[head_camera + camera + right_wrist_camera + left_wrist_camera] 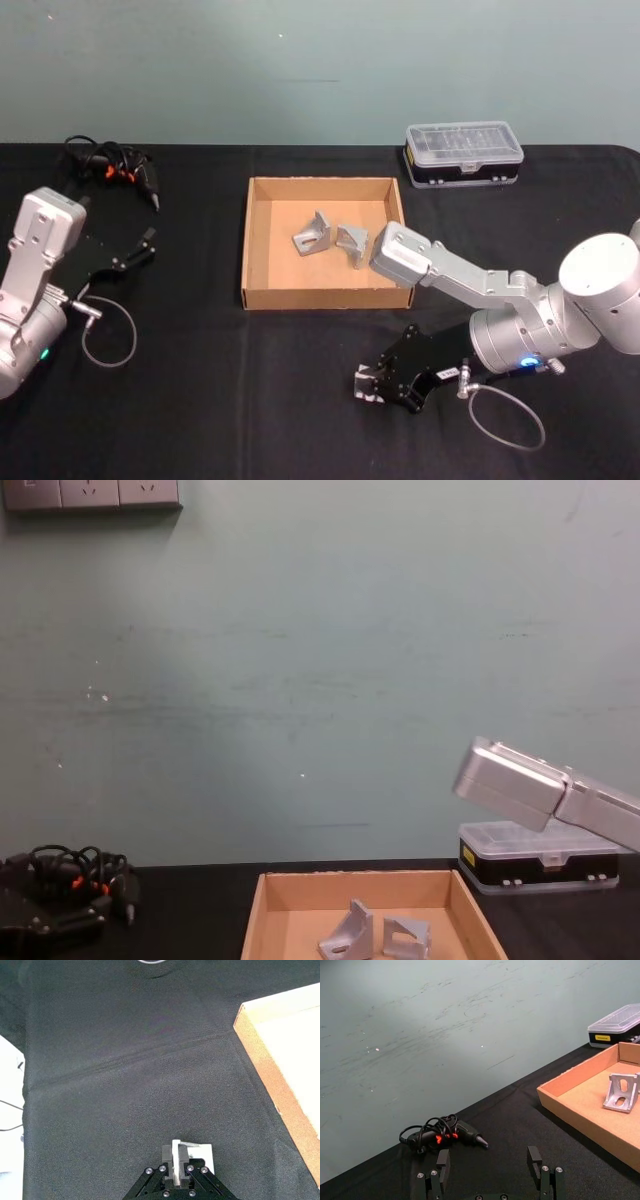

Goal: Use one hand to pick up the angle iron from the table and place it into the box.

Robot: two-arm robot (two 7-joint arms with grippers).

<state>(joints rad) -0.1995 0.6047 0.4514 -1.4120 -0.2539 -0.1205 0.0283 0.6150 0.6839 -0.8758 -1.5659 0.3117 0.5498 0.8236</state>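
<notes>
- Right gripper (372, 385): low over the table (200, 400), in front of the box (262, 297) near its front right corner; fingers pressed onto a small angle iron (192, 1151) — the piece sits pinched between the pads in the right wrist view.
- Box: centre of the table, open-topped; two more angle irons (313, 236) (354, 243) lie inside, near each other at mid-floor.
- Left gripper (140, 247): parked at the table's left side, fingers (443, 1162) spread — nothing between them.
- Black case with clear lid (463, 154): behind the box, to its right.
- Corded tool with orange marks (115, 170): at the far left of the table.
</notes>
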